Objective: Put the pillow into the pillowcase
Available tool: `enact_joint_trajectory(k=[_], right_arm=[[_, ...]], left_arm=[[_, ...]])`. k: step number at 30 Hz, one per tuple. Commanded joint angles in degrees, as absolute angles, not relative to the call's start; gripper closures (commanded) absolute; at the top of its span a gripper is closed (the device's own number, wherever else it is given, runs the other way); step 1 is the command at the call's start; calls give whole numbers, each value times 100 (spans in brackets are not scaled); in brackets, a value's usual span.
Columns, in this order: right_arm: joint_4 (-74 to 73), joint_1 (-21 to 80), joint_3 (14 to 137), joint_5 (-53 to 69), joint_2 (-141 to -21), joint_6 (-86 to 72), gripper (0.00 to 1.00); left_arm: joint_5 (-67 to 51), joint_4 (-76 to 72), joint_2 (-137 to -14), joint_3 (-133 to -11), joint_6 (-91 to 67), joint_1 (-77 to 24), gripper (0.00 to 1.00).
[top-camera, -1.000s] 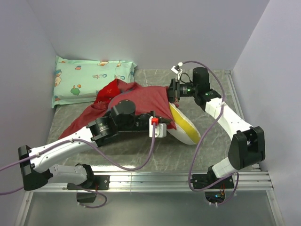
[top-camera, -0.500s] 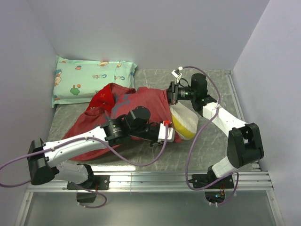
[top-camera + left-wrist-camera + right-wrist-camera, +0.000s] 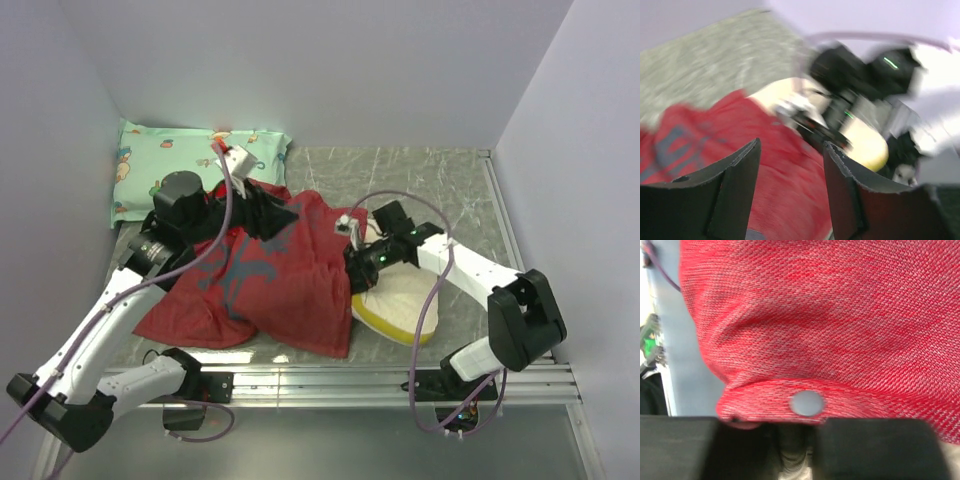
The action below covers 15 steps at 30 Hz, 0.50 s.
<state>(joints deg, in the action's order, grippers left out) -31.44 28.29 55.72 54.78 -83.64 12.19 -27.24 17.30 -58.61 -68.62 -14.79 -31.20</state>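
The red pillowcase (image 3: 280, 285) lies spread on the table with its grey-blotched side up. The cream pillow (image 3: 405, 298) with its yellow edge sticks out of the case's right end. My left gripper (image 3: 287, 214) hovers open over the case's far edge. In the left wrist view, the left gripper (image 3: 792, 150) holds nothing, with blurred red pillowcase (image 3: 780, 170) and the pillow (image 3: 867, 145) below. My right gripper (image 3: 353, 267) sits at the case's mouth by the pillow. In the right wrist view, the right gripper (image 3: 795, 430) has its jaws slightly parted just under the pillowcase (image 3: 815, 315) hem and its grey snap (image 3: 806, 403).
A mint-green printed pillow (image 3: 190, 170) lies against the back-left wall, just behind my left arm. Lilac walls close in the left, back and right. A metal rail (image 3: 380, 380) runs along the near edge. The right arm (image 3: 855, 75) shows in the left wrist view.
My left gripper let go, opened, and swung back left from the case's mouth to its far edge. My right gripper came down and nearer. The case now lies flatter and more pillow shows.
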Motion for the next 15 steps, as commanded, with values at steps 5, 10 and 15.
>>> enact_joint_trajectory(k=[5, 10, 15], right_arm=[[-2797, 3156, 5888, 4905, -8447, 1006, 48], [-4971, 1928, 6415, 4501, -7745, 2502, 23], [-5994, 1223, 6381, 3578, -7506, 3357, 10]], left_arm=[[-2637, 2706, -6573, -6767, -2032, -1934, 40], [-2242, 3085, -7170, -6715, -1627, -2258, 30], [-1233, 2672, -7681, -6969, -1240, -3407, 29]])
